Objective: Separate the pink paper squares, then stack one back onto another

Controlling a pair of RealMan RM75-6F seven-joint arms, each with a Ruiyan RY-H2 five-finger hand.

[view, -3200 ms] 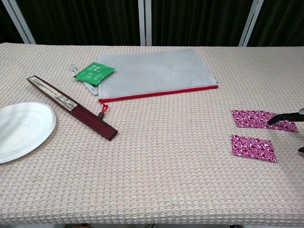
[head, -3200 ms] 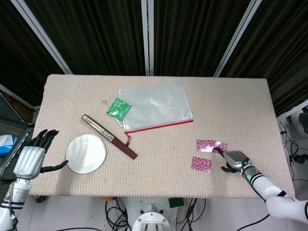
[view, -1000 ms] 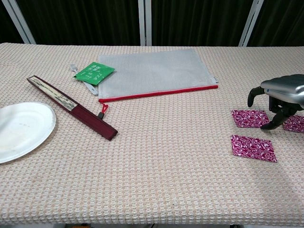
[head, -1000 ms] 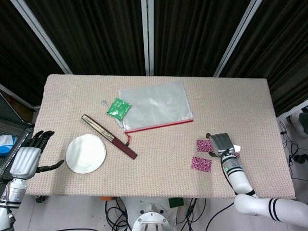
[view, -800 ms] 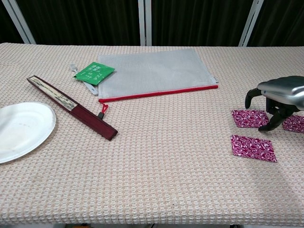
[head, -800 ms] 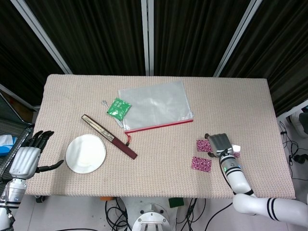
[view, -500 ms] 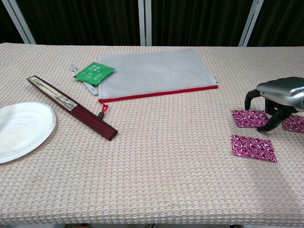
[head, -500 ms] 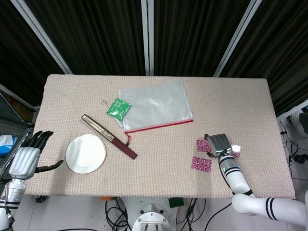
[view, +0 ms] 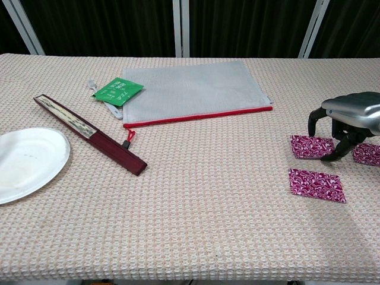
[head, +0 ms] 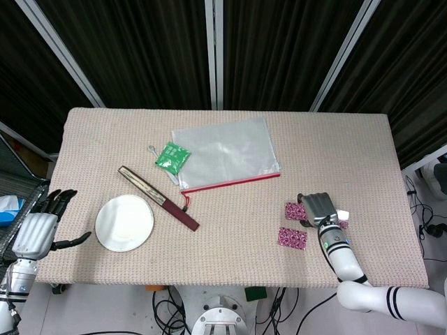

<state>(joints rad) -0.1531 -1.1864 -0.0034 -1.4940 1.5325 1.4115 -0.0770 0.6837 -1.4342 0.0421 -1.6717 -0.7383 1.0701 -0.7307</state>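
With right hand (view: 344, 127) arched over far square (view: 310, 146), fingertips (view: 328, 157) down at its right edge, nothing lifted and grip not certain: press lightly, pinch one edge only, lift without creasing. Then carry toward near square (view: 316, 184), lying apart on table (view: 208, 196), and lower flat, corners aligned. Third square (view: 368, 154) just right; avoid dragging. Left hand (head: 38, 227) spread off-table, empty.
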